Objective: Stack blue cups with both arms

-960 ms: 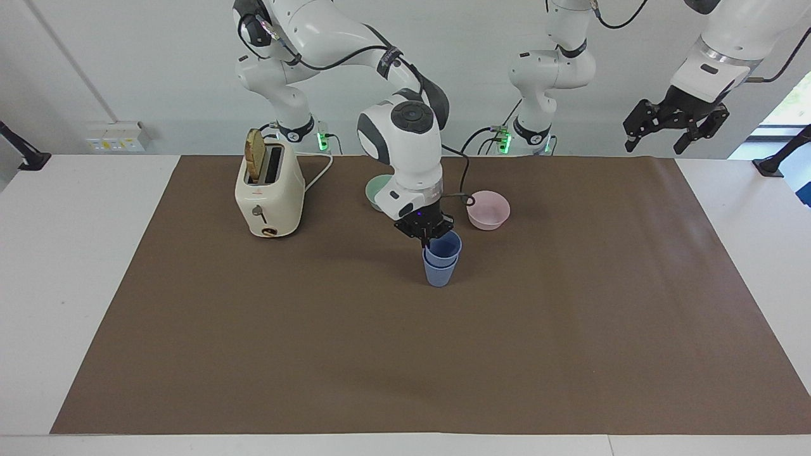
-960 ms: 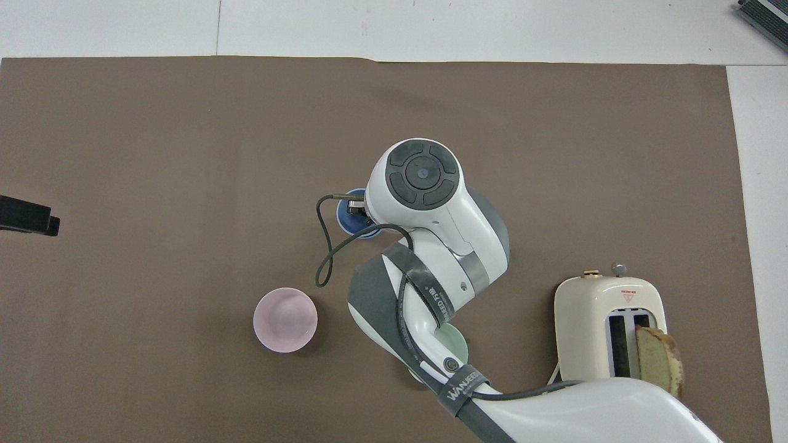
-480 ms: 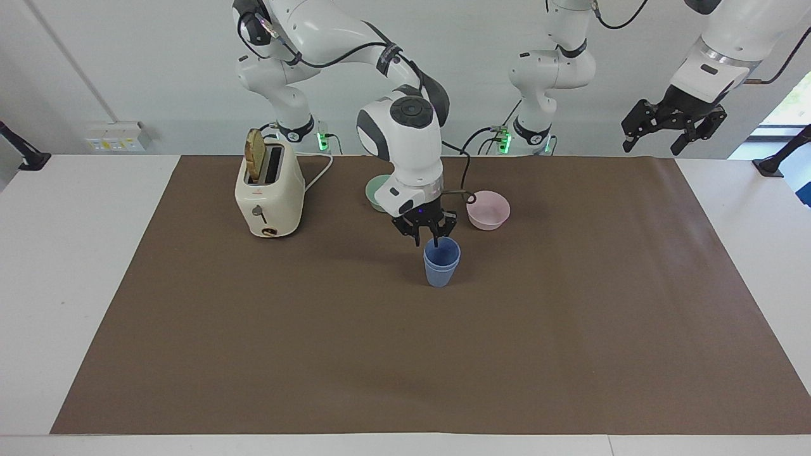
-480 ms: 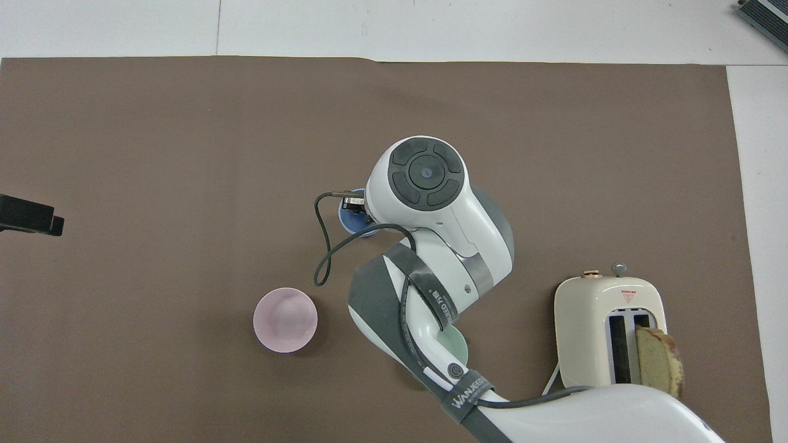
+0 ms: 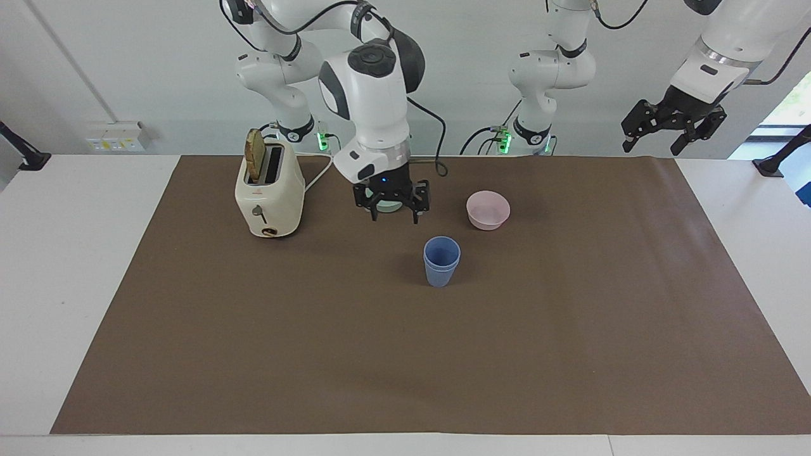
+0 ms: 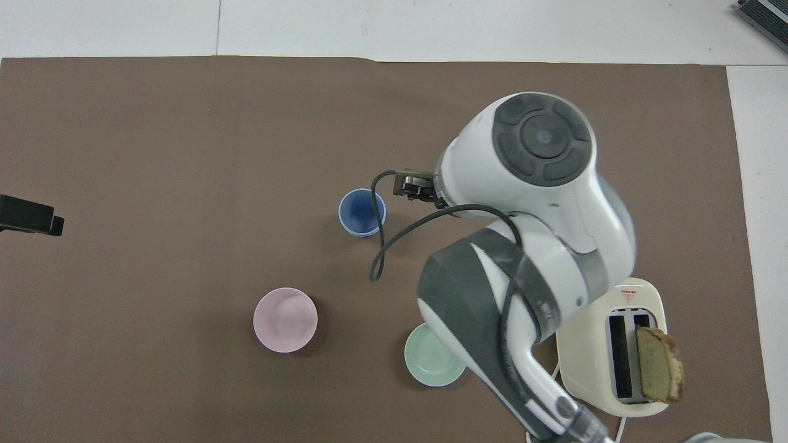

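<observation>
Since the earlier frames the right pincer (image 5: 393,209) had let go of the upper cup, lifted clear and drawn back toward the robots and the toaster (image 5: 269,190). It hung spread wide and empty above and to one side of the blue cups, touching nothing. The blue cups (image 5: 441,260) stood nested, one inside the other, upright on the brown mat (image 5: 405,354) of the tabletop (image 5: 89,253), unmoved from half a second before, farther from the robots than the pink bowl (image 5: 488,209) and the green one. The left pincer (image 5: 675,123) waited raised over the left arm's end of the tabletop, its fingers apart and holding nothing, where it had been all along. A slice of bread (image 5: 255,154) stood in the toaster's slot.
</observation>
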Controlling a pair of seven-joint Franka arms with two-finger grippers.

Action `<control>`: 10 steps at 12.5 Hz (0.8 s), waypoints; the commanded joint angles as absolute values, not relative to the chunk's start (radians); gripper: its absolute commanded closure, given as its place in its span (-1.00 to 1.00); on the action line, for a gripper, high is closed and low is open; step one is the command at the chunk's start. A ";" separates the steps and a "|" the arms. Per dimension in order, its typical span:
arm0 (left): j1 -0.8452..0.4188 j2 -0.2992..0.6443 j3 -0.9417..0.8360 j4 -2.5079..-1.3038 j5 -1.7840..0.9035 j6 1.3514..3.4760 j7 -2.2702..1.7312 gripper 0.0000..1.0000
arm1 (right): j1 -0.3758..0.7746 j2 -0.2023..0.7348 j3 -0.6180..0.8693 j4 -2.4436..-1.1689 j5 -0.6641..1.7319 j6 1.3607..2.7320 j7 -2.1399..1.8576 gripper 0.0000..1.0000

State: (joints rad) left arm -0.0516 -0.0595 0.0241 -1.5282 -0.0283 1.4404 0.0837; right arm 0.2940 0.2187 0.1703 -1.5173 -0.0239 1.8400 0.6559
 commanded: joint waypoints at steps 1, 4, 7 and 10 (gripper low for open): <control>-0.049 -0.075 0.026 -1.543 -0.037 1.445 0.091 -1.00 | 0.156 0.103 0.179 -1.557 -0.015 1.736 0.518 -1.00; -0.049 -0.075 0.026 -1.543 -0.037 1.445 0.092 -1.00 | 0.037 -0.038 0.179 -1.585 -0.014 1.582 0.427 -1.00; -0.049 -0.075 0.026 -1.543 -0.037 1.445 0.091 -1.00 | -0.008 -0.084 0.175 -1.572 -0.014 1.505 0.341 -1.00; -0.049 -0.075 0.026 -1.543 -0.037 1.445 0.091 -1.00 | -0.064 -0.034 0.175 -1.497 0.002 1.460 0.194 -1.00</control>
